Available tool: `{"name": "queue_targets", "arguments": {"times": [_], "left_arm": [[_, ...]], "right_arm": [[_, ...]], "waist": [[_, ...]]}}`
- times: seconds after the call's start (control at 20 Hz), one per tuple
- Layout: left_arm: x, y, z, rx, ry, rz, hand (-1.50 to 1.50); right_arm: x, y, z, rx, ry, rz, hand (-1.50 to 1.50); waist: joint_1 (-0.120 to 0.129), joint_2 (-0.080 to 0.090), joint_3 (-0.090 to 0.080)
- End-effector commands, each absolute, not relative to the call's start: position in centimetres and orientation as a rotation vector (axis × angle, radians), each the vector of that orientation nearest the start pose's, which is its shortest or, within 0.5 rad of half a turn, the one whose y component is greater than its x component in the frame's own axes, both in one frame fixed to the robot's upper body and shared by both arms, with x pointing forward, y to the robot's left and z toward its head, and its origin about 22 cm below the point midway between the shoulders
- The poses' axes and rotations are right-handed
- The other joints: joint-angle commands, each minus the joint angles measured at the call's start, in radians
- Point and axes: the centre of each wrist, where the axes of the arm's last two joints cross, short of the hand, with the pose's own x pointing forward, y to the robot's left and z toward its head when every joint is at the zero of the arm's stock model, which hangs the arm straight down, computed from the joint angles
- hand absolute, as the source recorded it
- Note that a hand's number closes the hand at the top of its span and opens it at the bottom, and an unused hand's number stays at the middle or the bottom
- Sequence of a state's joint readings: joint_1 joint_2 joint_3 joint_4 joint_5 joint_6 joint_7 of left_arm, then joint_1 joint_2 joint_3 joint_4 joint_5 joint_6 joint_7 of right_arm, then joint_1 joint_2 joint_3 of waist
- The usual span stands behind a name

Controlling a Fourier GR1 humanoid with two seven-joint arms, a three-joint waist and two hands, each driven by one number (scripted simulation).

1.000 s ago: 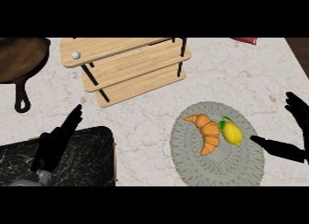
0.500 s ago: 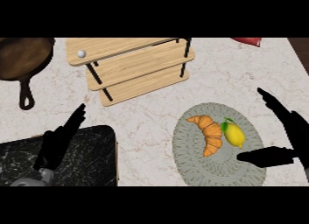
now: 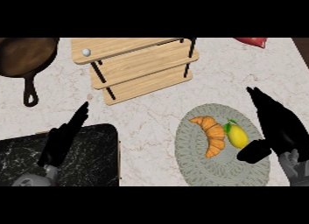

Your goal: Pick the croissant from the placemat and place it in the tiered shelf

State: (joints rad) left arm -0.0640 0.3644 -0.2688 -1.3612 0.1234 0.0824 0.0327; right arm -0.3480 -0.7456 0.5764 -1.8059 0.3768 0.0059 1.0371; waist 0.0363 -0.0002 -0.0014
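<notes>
1. One view to go on, the head view, so here's the lot. The croissant (image 3: 210, 135) lies on the left half of the round grey placemat (image 3: 202, 173), with a lemon (image 3: 237, 136) just beside it on the right.
2. What the next move turns on: the croissant is to the left of my right hand (image 3: 281, 129), and the lemon sits between the two. The croissant's long axis runs roughly from far to near, a bit bowed, so it's pretty much parallel to my fingers.
3. My right hand is by far the nearer one. It's over the mat's right edge, open and holding nothing. The fingers are straight and point away from me, and the thumb pokes left toward the lemon.
4. My left hand (image 3: 63, 140) is open too, resting at lower left over a dark marbled slab (image 3: 95, 162), well apart from the mat.
5. The tiered shelf (image 3: 140, 65) sits up and left of the mat. The pick isn't made yet. My guess is I'll have to get past the lemon without nudging it.
</notes>
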Motion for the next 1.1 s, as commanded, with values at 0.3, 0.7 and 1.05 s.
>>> {"name": "queue_targets", "arguments": {"times": [0.3,0.7,1.05], "left_arm": [[24.8,26.7,-2.6,0.098,-1.321,-0.311,0.00],[25.0,25.5,-2.3,0.115,-1.307,-0.287,0.00],[24.1,26.8,-3.8,0.116,-1.305,-0.287,0.00]], "right_arm": [[28.7,-12.0,9.6,-0.922,-0.716,0.988,-1.50],[29.3,-10.0,9.4,-0.947,-0.628,0.943,-1.50],[30.2,-9.5,5.5,-1.059,-0.584,0.953,-1.50]], "waist": [[-0.018,0.001,0.000],[-0.036,-0.003,0.001],[-0.032,0.001,0.000]]}}
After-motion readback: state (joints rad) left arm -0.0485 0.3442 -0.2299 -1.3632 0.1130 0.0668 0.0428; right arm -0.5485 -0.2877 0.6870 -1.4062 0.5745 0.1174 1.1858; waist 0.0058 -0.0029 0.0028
